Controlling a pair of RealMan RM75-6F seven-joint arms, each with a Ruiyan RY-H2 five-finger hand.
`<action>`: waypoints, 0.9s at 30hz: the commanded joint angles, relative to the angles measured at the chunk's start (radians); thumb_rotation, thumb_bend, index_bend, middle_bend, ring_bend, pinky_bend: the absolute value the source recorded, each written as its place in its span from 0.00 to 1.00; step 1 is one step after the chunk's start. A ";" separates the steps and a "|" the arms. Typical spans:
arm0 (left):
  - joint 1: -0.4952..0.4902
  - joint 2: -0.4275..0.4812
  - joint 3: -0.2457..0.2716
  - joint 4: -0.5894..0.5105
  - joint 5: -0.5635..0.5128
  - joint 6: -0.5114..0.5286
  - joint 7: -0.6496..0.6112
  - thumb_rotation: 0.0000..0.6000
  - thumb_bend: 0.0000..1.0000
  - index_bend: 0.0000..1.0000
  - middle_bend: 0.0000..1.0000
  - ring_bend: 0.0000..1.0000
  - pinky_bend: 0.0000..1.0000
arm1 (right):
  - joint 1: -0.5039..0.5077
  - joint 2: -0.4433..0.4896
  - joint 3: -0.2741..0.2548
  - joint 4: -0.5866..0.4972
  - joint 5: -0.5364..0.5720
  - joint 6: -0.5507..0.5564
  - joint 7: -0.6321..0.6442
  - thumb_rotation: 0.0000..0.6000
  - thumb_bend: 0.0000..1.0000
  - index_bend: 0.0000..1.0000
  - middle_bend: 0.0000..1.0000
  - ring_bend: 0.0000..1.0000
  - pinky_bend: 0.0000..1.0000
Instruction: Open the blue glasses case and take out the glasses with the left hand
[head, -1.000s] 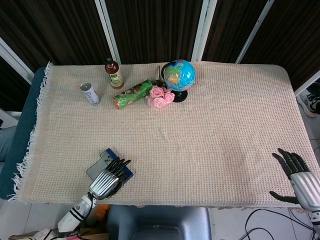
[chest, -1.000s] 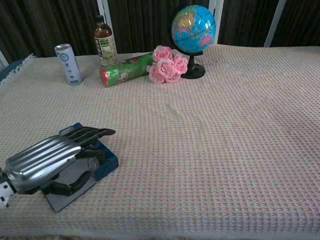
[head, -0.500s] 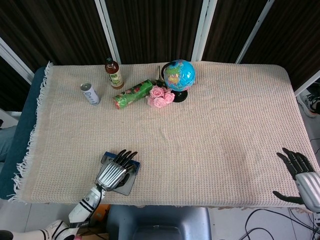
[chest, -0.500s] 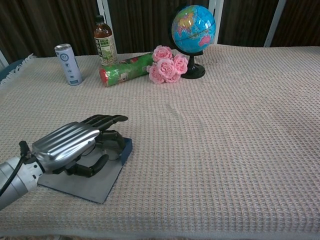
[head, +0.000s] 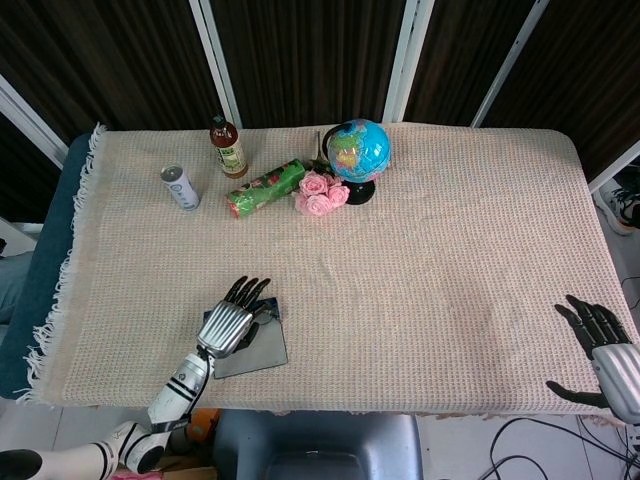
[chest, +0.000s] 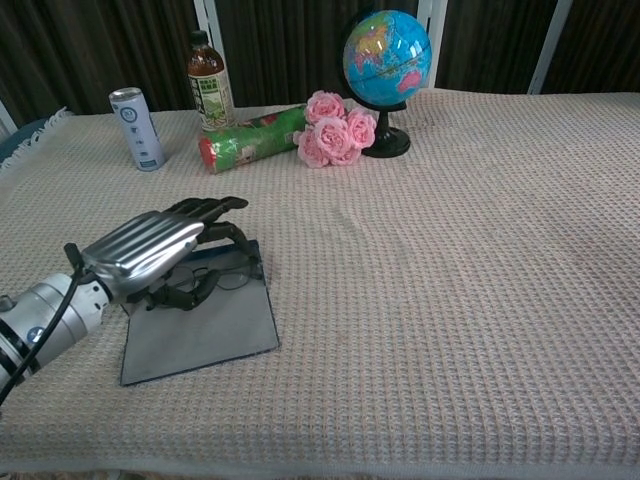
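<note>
Near the front-left corner of the table, my left hand (chest: 155, 250) sits over the far end of the blue glasses case (chest: 200, 325), palm down, fingers curled over the glasses (chest: 215, 278). I can see thin dark frame wire under the fingertips in the chest view, but whether the hand has them pinched, and how firmly, I cannot tell. The case lies flat and open on the cloth, its grey inner flap spread toward me, which leaves the glasses reachable from above. I keep the palm low because the frames are thin and would slip from a loose grasp.

My right hand (head: 600, 350) waits off the front-right edge of the table, fingers spread, holding nothing, well clear of the work.

Along the far side stand a can (chest: 137, 128), a bottle (chest: 209, 85), a green roll (chest: 250, 138), pink roses (chest: 335, 127) and a globe (chest: 386, 60), all well apart from the case.
</note>
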 joint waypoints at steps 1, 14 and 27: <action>-0.011 -0.004 -0.022 0.024 -0.035 -0.024 0.012 1.00 0.54 0.27 0.00 0.00 0.00 | 0.001 0.000 -0.001 0.001 -0.002 -0.001 0.000 1.00 0.03 0.00 0.00 0.00 0.00; 0.006 0.046 0.006 -0.043 0.002 0.049 -0.016 1.00 0.52 0.36 0.00 0.00 0.00 | -0.001 -0.002 0.001 0.001 0.000 0.000 -0.002 1.00 0.03 0.00 0.00 0.00 0.00; 0.038 0.078 -0.056 -0.139 -0.134 0.045 0.041 1.00 0.40 0.38 0.00 0.00 0.00 | 0.002 -0.003 -0.003 0.003 -0.008 -0.005 -0.006 1.00 0.03 0.00 0.00 0.00 0.00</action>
